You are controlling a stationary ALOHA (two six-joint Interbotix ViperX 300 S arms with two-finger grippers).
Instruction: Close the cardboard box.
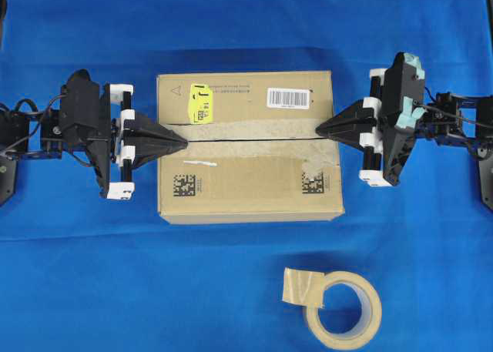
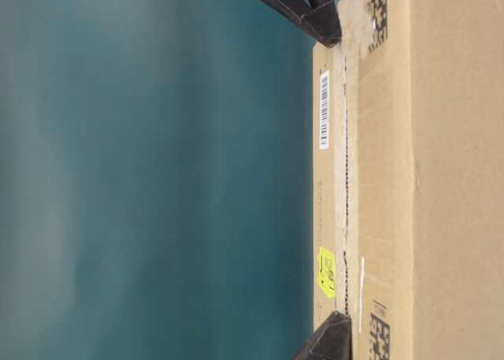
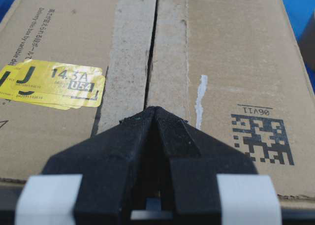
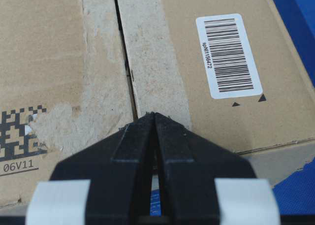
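Note:
The cardboard box (image 1: pixel 246 182) lies in the middle of the blue cloth with its two top flaps folded down flat, meeting along a thin dark seam (image 1: pixel 254 139). A yellow sticker (image 1: pixel 199 104) and a white barcode label (image 1: pixel 289 98) sit on the far flap. My left gripper (image 1: pixel 185 143) is shut, its tip resting over the seam at the box's left end (image 3: pixel 153 108). My right gripper (image 1: pixel 318 129) is shut too, its tip over the seam at the right end (image 4: pixel 154 113). Neither holds anything.
A beige tape roll (image 1: pixel 341 306) with a loose end lies on the cloth in front of the box, to the right. Blue cloth (image 1: pixel 92 275) surrounds the box on all sides. The table-level view shows the box top (image 2: pixel 370 179) turned sideways.

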